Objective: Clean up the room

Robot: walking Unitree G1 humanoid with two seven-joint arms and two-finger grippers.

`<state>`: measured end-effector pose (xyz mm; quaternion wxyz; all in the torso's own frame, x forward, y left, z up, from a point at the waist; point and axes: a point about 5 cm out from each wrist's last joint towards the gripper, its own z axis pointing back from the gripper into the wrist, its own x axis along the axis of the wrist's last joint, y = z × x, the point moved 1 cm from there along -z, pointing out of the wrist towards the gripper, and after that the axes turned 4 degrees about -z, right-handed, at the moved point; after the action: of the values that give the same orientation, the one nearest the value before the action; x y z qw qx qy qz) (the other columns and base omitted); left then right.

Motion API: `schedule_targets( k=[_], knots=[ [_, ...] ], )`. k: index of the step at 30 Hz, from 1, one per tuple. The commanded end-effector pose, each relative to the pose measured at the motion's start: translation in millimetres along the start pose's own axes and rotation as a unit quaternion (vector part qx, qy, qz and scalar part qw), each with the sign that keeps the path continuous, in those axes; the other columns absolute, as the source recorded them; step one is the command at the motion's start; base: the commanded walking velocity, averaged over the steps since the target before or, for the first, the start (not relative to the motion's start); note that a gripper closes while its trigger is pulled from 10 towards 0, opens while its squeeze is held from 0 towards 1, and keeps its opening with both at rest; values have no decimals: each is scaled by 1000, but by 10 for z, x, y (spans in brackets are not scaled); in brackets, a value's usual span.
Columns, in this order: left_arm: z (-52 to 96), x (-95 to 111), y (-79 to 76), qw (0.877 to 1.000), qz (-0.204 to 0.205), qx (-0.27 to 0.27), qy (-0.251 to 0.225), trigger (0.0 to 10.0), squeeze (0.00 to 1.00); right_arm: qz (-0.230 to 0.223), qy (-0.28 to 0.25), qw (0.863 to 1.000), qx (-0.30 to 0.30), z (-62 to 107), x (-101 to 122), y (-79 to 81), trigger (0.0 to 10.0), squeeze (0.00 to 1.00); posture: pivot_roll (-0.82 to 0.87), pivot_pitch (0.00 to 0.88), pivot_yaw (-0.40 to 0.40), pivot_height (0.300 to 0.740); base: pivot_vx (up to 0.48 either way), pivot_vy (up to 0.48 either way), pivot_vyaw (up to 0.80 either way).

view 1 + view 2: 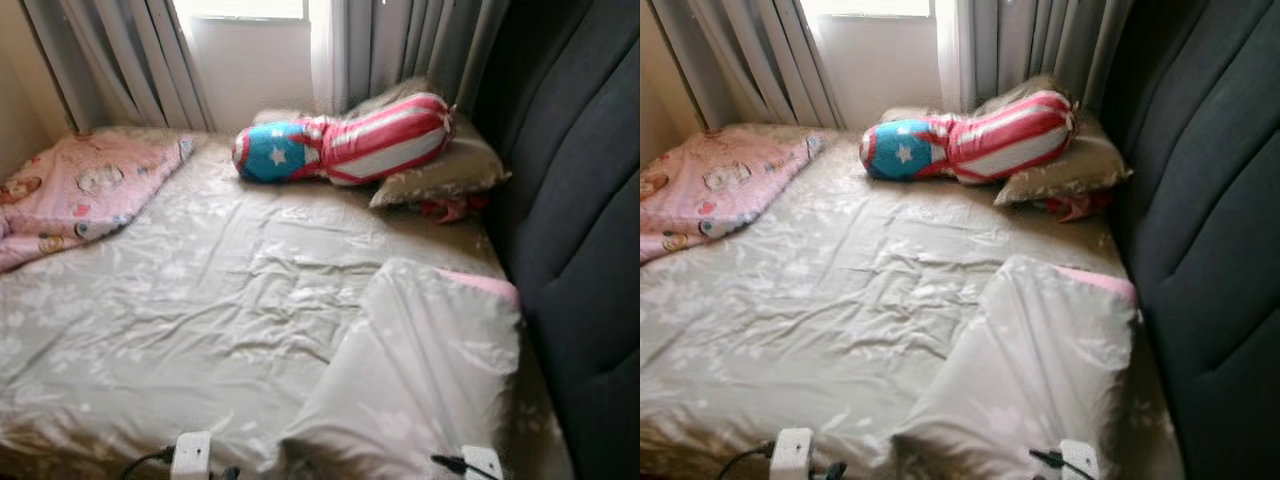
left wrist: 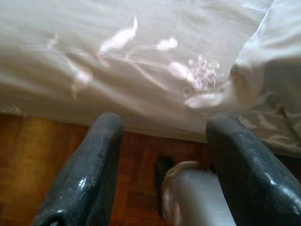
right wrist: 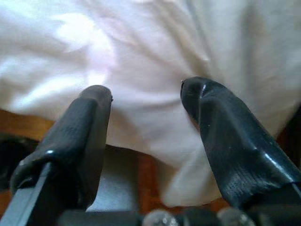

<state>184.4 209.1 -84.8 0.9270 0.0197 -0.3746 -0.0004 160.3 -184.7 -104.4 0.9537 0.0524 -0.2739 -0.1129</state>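
Note:
A bed with a wrinkled beige floral sheet (image 1: 220, 290) spreads out before me. A white pillow (image 1: 420, 370) lies at its near right corner, over something pink. At the far end a striped red, white and blue bolster (image 1: 340, 145) leans on a beige pillow (image 1: 450, 170). A pink cartoon blanket (image 1: 80, 190) is bunched at the far left. My left gripper (image 2: 162, 127) is open, low at the bed's near edge above the wooden floor. My right gripper (image 3: 146, 96) is open, close to the white pillow's hanging fabric (image 3: 155, 47), with nothing between its fingers.
A dark padded headboard (image 1: 580, 230) runs along the bed's right side. Grey curtains (image 1: 130, 60) and a bright window (image 1: 250, 10) stand behind the bed. A small red item (image 1: 445, 208) pokes out under the beige pillow. Brown wooden floor (image 2: 33, 160) lies below the bed's edge.

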Motion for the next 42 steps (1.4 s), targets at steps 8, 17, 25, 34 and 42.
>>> schedule_targets(
  k=[8, 17, 25, 34, 42],
  knots=[
    [-4, 44, 21, 1000, -4, -3, -13, 10000, 0, -14, -20, 1000, -7, 5, 57, -42, 10000, 0, 61, 5, -47, 740, 0, 0, 0],
    [-35, 115, -24, 1000, 7, -4, -19, 10000, 0, -14, -20, 1000, -8, 5, 60, -47, 10000, 0, 62, 8, -48, 740, 0, 115, 0],
    [-10, 31, -8, 1000, 4, -2, -6, 10000, 0, -16, -22, 1000, -16, 6, 63, -58, 10000, 0, 62, 12, -50, 740, 0, 311, 0],
    [-30, 109, -10, 1000, -2, -5, -20, 10000, 0, -23, -33, 999, -18, 8, 79, -61, 10000, 0, 56, 14, -49, 740, 0, 0, 0],
    [-102, 502, -51, 995, -6, -15, -98, 10000, 0, -33, -102, 994, 1, -41, 428, 128, 10000, 0, 49, 16, -54, 740, 0, 0, 0]
  ],
)
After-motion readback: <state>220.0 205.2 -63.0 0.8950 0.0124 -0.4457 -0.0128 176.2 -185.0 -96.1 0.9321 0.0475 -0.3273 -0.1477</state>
